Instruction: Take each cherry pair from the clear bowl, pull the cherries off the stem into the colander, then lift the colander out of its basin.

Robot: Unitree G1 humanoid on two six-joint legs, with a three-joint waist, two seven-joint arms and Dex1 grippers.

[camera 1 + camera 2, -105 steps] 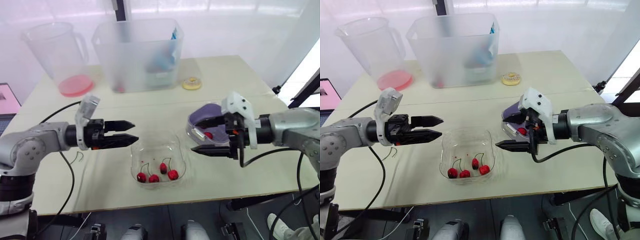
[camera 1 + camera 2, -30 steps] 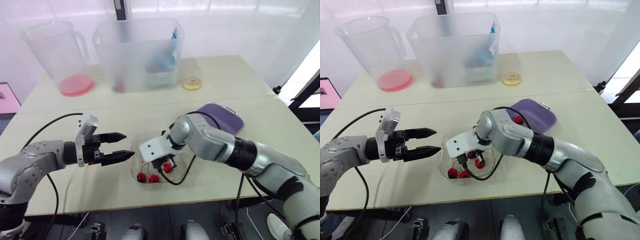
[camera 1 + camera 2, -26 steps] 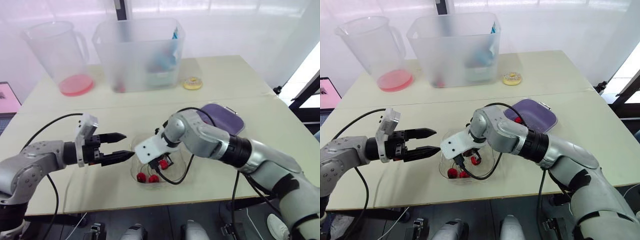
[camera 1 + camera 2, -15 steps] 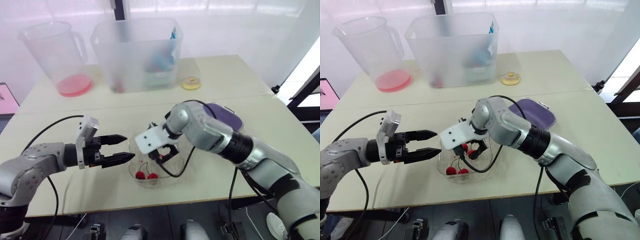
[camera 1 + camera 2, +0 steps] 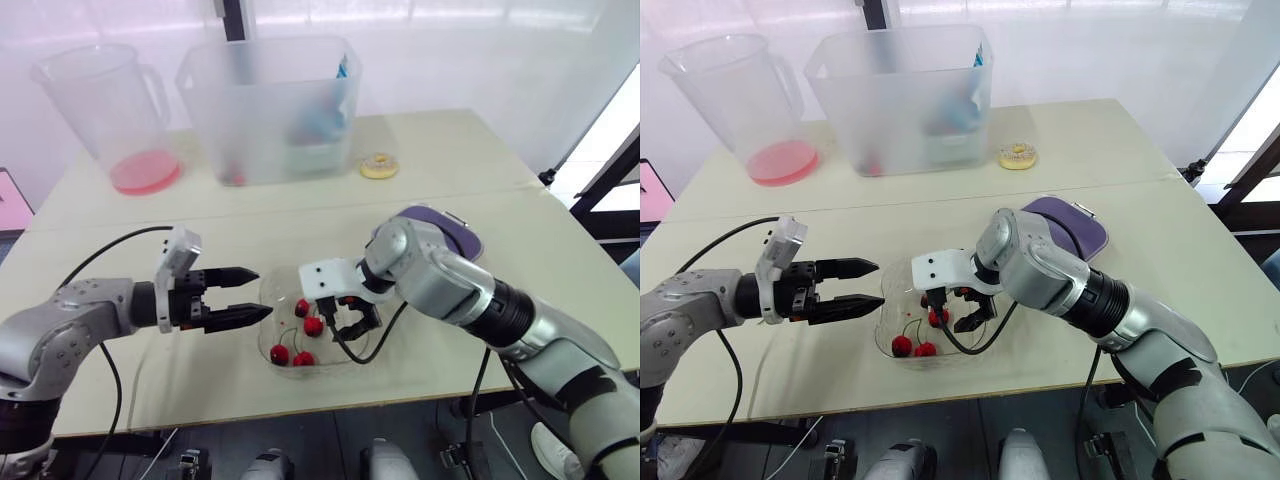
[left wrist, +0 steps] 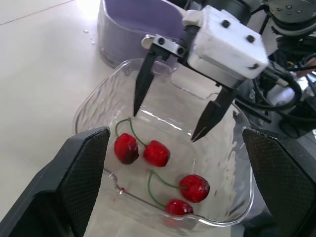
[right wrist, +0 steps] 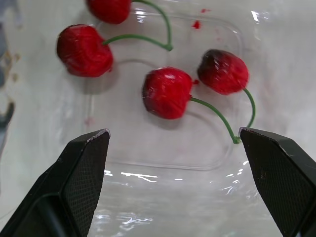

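The clear bowl (image 5: 268,303) sits near the table's front edge and holds two stemmed cherry pairs. One pair (image 5: 308,317) lies toward the left and the other (image 5: 291,356) at the front; both also lie loose on the bowl floor (image 7: 168,93). My right gripper (image 5: 352,318) hangs open over the bowl's right side, holding nothing, its fingertips (image 6: 195,136) pointing down inside the rim. My left gripper (image 5: 262,293) is open just left of the bowl, higher than the rim. The purple colander (image 5: 445,228) sits in its basin behind my right arm.
A large translucent bin (image 5: 270,95) and a pitcher (image 5: 100,100) with a pink disc (image 5: 145,172) at its base stand along the back. A small yellow ring (image 5: 378,166) lies right of the bin. A black cable (image 5: 110,250) loops from my left arm.
My right gripper went from the colander into the bowl, then drew back to the bowl's right side, open. One cherry pair shifted left in the bowl. My left gripper barely moved.
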